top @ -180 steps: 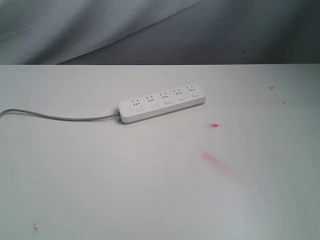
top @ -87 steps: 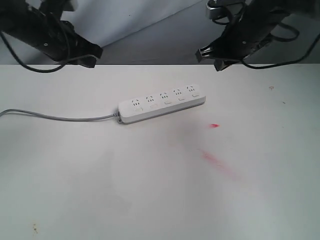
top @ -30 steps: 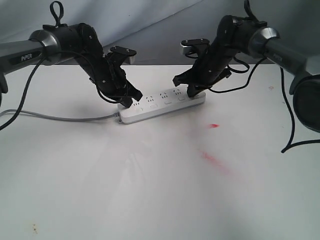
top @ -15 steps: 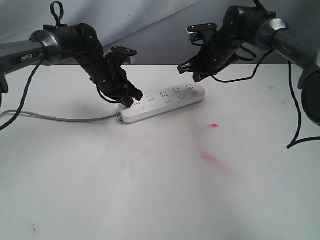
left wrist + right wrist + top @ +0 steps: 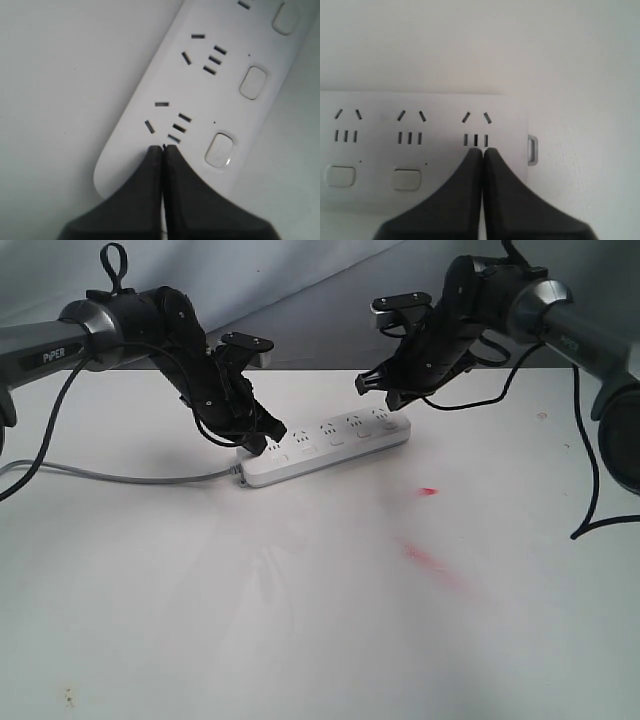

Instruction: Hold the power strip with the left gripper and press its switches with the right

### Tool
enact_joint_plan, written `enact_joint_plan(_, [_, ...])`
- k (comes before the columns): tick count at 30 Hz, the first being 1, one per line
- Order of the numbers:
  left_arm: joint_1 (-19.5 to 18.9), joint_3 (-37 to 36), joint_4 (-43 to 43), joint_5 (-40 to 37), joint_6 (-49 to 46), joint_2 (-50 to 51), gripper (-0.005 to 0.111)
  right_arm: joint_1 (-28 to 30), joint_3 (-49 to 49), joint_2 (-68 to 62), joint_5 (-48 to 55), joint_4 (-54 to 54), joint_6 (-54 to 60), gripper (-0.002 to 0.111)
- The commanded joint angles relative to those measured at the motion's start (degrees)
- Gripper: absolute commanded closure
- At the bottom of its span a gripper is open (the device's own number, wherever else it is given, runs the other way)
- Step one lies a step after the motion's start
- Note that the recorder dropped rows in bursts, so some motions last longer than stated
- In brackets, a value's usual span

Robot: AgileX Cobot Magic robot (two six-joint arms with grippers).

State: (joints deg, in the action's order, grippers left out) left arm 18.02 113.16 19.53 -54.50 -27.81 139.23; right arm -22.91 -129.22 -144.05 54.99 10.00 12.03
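Note:
The white power strip (image 5: 327,448) lies slantwise on the table, its grey cord (image 5: 120,476) trailing off to the left. My left gripper (image 5: 264,443) is shut, its tips (image 5: 163,148) resting on the strip's cord end beside the first socket group. Three switches (image 5: 219,149) show next to it in the left wrist view. My right gripper (image 5: 392,405) is shut too and hangs just above the strip's far end. Its tips (image 5: 482,150) sit over the last socket group and hide that group's switch. Two other switches (image 5: 406,179) show beside it.
Red smears (image 5: 434,563) and a small red spot (image 5: 428,491) mark the white table (image 5: 300,620) in front of the strip. A grey cloth backdrop (image 5: 300,300) hangs behind the table's far edge. Black cables loop round both arms.
Earlier my right gripper was down on the strip near its far end. It lifted off and now hovers just over that end. The left gripper has stayed put.

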Motion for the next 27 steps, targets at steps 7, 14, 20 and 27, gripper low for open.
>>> enact_joint_plan(7, [0.26,-0.88,-2.06,-2.35,0.07,2.15,0.107,-0.13,-0.14,-3.1,2.22,1.22,0.08,0.108])
enact_joint_plan(14, [0.26,-0.88,-2.06,-2.35,0.07,2.15,0.107,-1.41,-0.14,-3.72,3.23,-0.71,0.33,0.108])
enact_joint_plan(20, [0.26,-0.88,-2.06,-2.35,0.07,2.15,0.107,-1.84,-0.14,-5.59,4.75,-2.53,-0.73,0.108])
enact_joint_plan(27, [0.26,-0.88,-2.06,-2.49,0.1,2.15,0.107,-1.84,-0.02,-8.77,6.93,-3.79,-1.38,0.108])
